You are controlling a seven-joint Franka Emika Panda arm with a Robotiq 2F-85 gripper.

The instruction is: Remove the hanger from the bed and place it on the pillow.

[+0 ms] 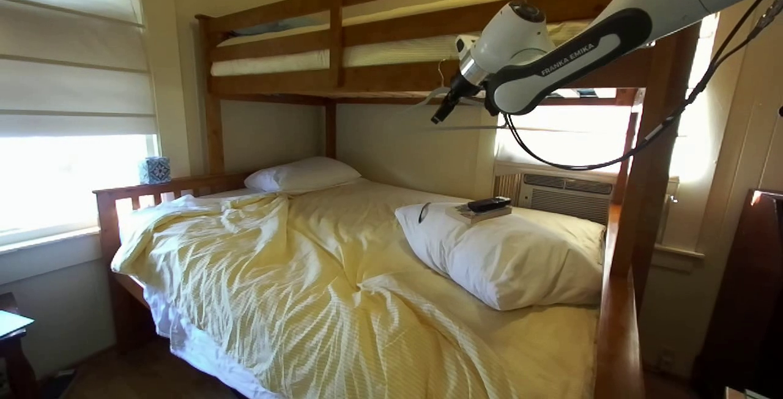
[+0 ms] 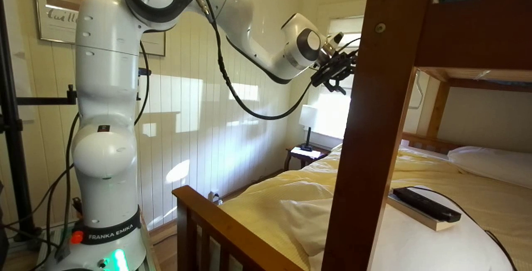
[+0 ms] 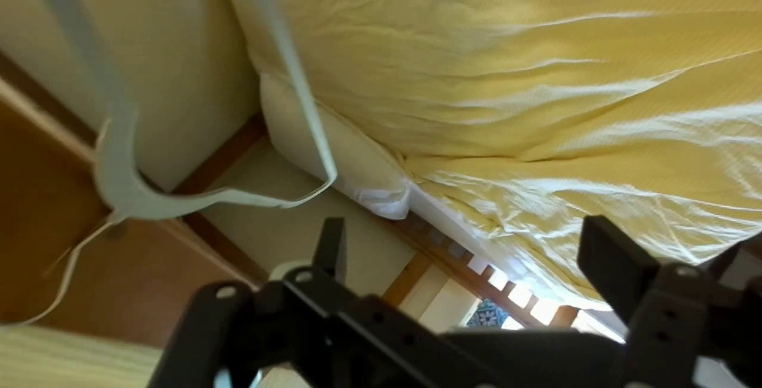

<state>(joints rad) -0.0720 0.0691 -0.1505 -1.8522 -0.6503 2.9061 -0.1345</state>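
Wrist view | showing gripper [image 3: 471, 250] with jaws parted, nothing held | nearby, pale hanger [image 3: 138, 200] apparently hooked high on bed [image 1: 391, 77] | judged approach only; pending — grasp, unhook, lay on plump pillow [image 1: 520, 258]

Hanger [image 3: 116, 165] on upper rail [image 1: 391, 77] of bed [image 1: 342, 252] — pillow [image 1: 501, 258] below, book [image 1: 474, 216] on pillow, remote [image 1: 486, 204] atop.

The pale hanger [image 3: 152, 205] hangs from the bed [image 1: 391, 76], above pillow [image 1: 501, 258] level.
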